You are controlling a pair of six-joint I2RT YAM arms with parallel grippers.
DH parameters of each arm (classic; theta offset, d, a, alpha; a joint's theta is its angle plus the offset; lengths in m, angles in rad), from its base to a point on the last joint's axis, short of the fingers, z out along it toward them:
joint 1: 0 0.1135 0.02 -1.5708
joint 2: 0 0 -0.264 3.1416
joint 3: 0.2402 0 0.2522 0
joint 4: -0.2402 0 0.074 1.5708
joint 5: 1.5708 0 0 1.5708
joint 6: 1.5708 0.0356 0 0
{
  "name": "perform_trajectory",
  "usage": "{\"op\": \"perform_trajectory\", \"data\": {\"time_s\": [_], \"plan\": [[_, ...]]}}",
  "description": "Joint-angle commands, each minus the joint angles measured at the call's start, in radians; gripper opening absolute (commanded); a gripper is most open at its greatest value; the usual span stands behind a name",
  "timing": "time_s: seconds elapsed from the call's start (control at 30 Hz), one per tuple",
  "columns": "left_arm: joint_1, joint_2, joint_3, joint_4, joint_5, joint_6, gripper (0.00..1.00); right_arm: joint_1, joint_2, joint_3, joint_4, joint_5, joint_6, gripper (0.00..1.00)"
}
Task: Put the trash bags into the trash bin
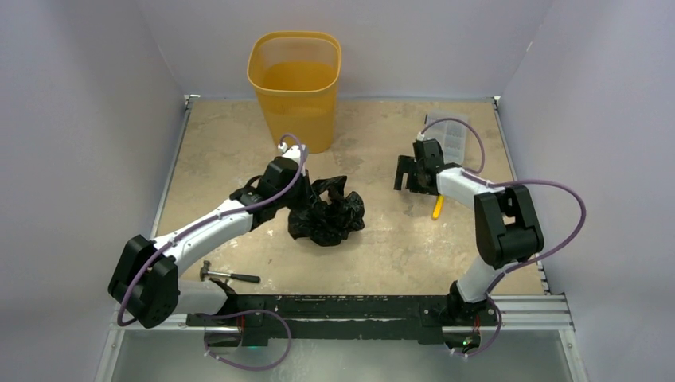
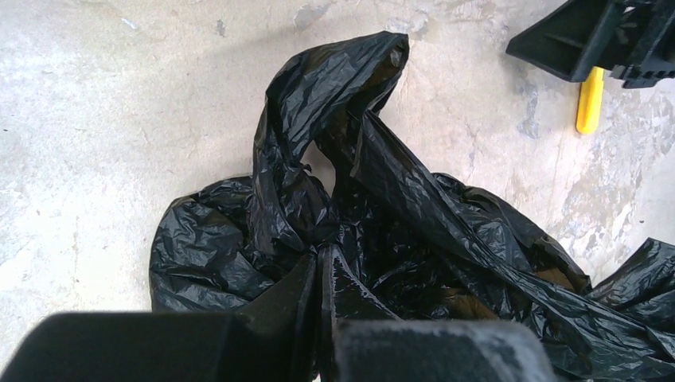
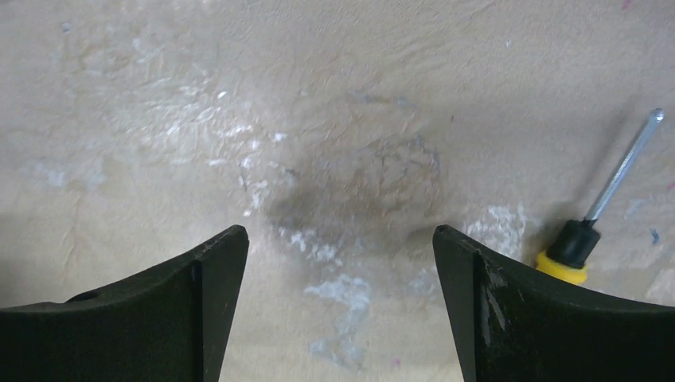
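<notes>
base rail (image 1: 334, 306): closest thing in the overhead view, both arms bolted onto it
hammer (image 1: 227, 275): little one, flat on the table (image 1: 382, 255) just ahead of the left arm's base, out of the way
left gripper (image 2: 318, 274): clamped tight on a fold of the trash bag (image 1: 328, 211), film bunched between the fingers at the bag's near edge
bag position: crumpled black heap mid-table, one twisted peak sticking up on its far side, not in the bin yet
bag handling: thin glossy film, so probably next to no weight, totally floppy and a bit slippery; bound to trail and sag on the lift, so better pinched on a thick gathered fold than on a single layer
right gripper (image 3: 340, 239): jaws spread wide over bare tabletop, holding nothing, off to the right of the bag and apart from it
screwdriver (image 3: 569, 255): yellow-and-black handle, lying just beside the right gripper
clear plastic box (image 1: 454, 135): behind the right gripper, toward the far right corner
trash bin (image 1: 294, 79): orange-yellow, upright at the far edge, mouth open, looks empty, near the bag
</notes>
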Motion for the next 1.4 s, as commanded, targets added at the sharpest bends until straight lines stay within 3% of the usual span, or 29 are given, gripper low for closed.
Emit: {"op": "perform_trajectory", "data": {"time_s": [0.0, 0.13, 0.2, 0.3, 0.47, 0.63, 0.77, 0.83, 0.9, 1.1, 1.37], "plan": [[0.001, 0.011, 0.021, 0.040, 0.045, 0.002, 0.00, -0.005, -0.154, -0.030, -0.018, -0.104, 0.000, 0.89], [0.001, 0.006, 0.025, 0.039, 0.057, 0.001, 0.00, -0.005, -0.251, -0.133, -0.038, -0.149, 0.087, 0.91], [0.002, -0.002, 0.026, 0.037, 0.062, -0.001, 0.00, -0.011, -0.314, -0.206, -0.082, -0.005, 0.183, 0.97], [0.001, -0.006, 0.024, 0.044, 0.066, -0.001, 0.00, -0.012, -0.387, -0.247, -0.048, 0.023, 0.208, 0.98], [0.002, 0.014, 0.049, 0.053, 0.100, 0.010, 0.00, -0.012, -0.493, -0.216, -0.039, -0.119, 0.190, 0.94], [0.002, 0.027, 0.068, 0.053, 0.095, 0.006, 0.00, -0.011, -0.720, -0.224, 0.037, -0.293, 0.155, 0.90], [0.002, 0.037, 0.074, 0.066, 0.088, -0.006, 0.00, -0.011, -0.857, -0.255, 0.194, -0.677, 0.124, 0.89], [0.001, 0.046, 0.082, 0.067, 0.086, -0.010, 0.00, -0.003, -0.856, -0.237, 0.195, -0.818, 0.103, 0.89], [0.002, 0.057, 0.092, 0.072, 0.089, -0.014, 0.00, 0.024, -0.825, -0.211, 0.125, -0.866, 0.031, 0.90], [0.002, 0.086, 0.116, 0.085, 0.102, -0.017, 0.00, 0.217, -0.731, -0.171, 0.043, -0.743, -0.073, 0.91], [0.002, 0.080, 0.103, 0.075, 0.103, -0.017, 0.00, 0.248, -0.680, -0.182, 0.083, -0.693, -0.081, 0.89]]}}
